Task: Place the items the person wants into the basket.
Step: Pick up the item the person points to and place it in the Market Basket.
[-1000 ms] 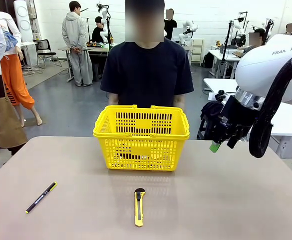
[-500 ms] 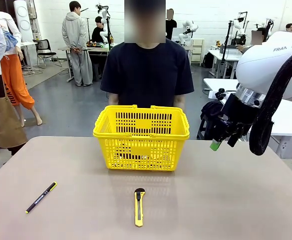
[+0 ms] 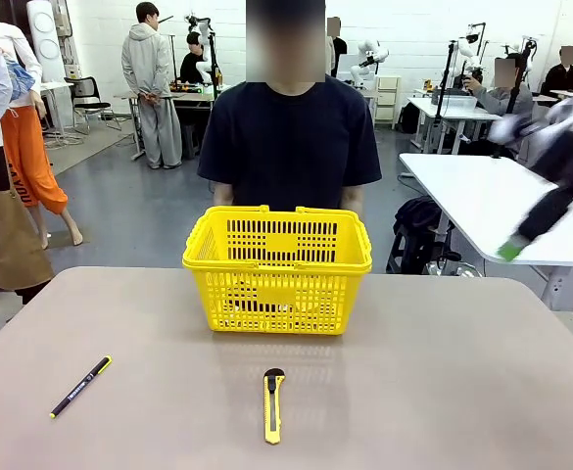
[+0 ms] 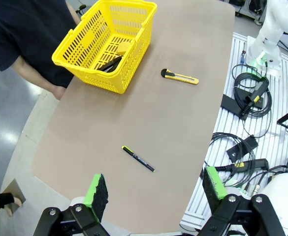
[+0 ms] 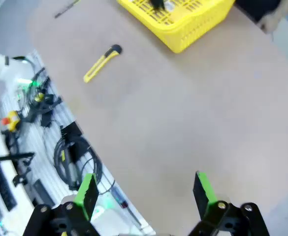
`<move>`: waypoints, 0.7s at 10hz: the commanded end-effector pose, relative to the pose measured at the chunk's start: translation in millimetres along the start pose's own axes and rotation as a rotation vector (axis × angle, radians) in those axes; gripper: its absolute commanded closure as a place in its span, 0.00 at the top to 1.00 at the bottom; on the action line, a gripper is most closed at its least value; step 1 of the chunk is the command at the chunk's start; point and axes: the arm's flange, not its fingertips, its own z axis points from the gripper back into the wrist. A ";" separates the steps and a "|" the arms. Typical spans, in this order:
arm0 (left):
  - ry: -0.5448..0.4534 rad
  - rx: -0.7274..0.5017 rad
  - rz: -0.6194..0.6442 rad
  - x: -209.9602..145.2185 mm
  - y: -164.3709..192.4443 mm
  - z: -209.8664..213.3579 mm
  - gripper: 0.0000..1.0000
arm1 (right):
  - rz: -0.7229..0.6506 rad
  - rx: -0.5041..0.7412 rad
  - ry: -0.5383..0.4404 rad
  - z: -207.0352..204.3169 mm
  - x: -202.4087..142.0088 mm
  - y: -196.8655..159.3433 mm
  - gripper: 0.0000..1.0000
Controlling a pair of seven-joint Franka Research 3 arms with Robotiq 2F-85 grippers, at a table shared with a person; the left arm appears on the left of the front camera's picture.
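A bright yellow shopping basket (image 3: pixel 277 271) stands near the far edge of the tan table (image 3: pixel 443 392), directly in front of a person (image 3: pixel 289 137) in a dark navy T-shirt who stands at that side. From the left wrist camera, high above the table's left end, a dark stapler (image 4: pixel 110 64) and a small yellow tape measure (image 4: pixel 125 47) lie on the basket's floor, the stapler nearer the middle, the tape measure toward one wall; the marker cannot be made out among them. The person's hand (image 4: pixel 60 92) hangs beside the basket at the table's edge.

Two tools lie on the open tabletop, well apart from each other and from the basket: a yellow-and-black utility knife (image 3: pixel 273 404) near the robot's edge, on the basket's midline, and a thin black pen with yellow ends (image 3: pixel 80 387) out to the robot's left. The broad stretch of table right of the knife is bare.

The left gripper (image 4: pixel 156 191) hovers past the table's left end with its green-padded fingers (image 4: pixel 97 191) spread wide and nothing between them. The right gripper (image 5: pixel 144 192) hangs over the table's right portion, its fingers likewise parted and holding nothing; in the front view it is a motion-blurred streak (image 3: pixel 521 238) at the picture's right edge, above and beyond the table's corner. Cables (image 4: pixel 247 98) and mounting rails crowd the floor along the robot's side of the table.
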 end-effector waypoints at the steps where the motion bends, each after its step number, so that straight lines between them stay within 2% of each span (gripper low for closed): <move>1: -0.007 -0.004 -0.005 0.2 -0.8 0.1 1.00 | 0.117 0.098 -0.171 65.6 -45.3 -4.6 1.00; 2: -0.007 -0.004 -0.005 0.2 -0.8 0.1 1.00 | 0.112 0.098 -0.264 91.8 -67.9 -10.2 1.00; 4: -0.007 -0.004 -0.005 0.2 -0.8 0.1 1.00 | 0.042 0.100 -0.399 117.3 -108.6 -23.5 1.00; 7: -0.007 -0.004 -0.005 0.2 -0.8 0.1 1.00 | -0.036 0.065 -0.497 130.8 -162.0 -21.5 1.00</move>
